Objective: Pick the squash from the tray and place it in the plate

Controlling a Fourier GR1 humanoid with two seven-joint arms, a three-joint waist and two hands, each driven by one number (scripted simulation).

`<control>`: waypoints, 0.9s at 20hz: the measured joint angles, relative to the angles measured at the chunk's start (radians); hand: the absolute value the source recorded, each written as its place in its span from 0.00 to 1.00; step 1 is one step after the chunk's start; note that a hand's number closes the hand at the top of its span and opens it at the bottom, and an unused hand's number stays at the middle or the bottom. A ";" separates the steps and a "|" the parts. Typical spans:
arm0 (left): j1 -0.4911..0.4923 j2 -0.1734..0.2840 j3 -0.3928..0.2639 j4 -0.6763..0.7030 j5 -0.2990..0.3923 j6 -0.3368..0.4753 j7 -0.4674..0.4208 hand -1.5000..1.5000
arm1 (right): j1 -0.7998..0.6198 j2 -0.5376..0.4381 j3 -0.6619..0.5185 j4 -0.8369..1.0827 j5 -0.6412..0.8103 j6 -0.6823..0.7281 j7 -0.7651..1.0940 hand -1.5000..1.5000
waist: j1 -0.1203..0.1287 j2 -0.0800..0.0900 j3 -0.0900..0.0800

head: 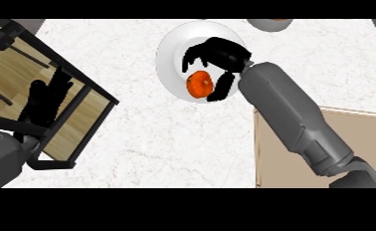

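The orange squash (199, 84) lies on the white plate (172, 51) at the upper middle of the counter. My right hand (220, 53) hovers over the plate just beyond the squash. Its fingers (192, 59) are spread and a strip of white plate shows between them and the squash. The thumb (223, 87) hangs beside the squash's right side. My left hand (44, 100) rests open, fingers up, over the wooden tray (77, 120) with a black frame at the left.
A tan board (345, 125) lies at the lower right, partly under my right forearm. A grey bowl (270, 24) with something orange in it shows at the top edge, right of the plate. White speckled counter lies between tray and plate.
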 measured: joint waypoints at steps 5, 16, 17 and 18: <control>-0.004 0.002 -0.011 0.000 0.011 0.000 0.004 0.50 | -0.011 0.075 -0.007 0.108 -0.003 -0.010 -0.016 0.00 | -0.007 0.000 0.000; 0.013 0.023 -0.014 -0.011 0.030 -0.017 -0.012 0.50 | -0.071 0.115 -0.246 0.245 -0.233 0.090 -0.072 0.00 | -0.029 -0.006 -0.004; 0.014 0.025 -0.015 -0.012 0.031 -0.018 -0.013 0.50 | -0.082 0.101 -0.272 0.258 -0.253 0.100 -0.066 0.00 | -0.031 -0.007 -0.005; 0.015 0.025 -0.014 -0.013 0.032 -0.021 -0.016 0.50 | -0.094 0.089 -0.298 0.271 -0.274 0.105 -0.060 0.00 | -0.031 -0.006 -0.005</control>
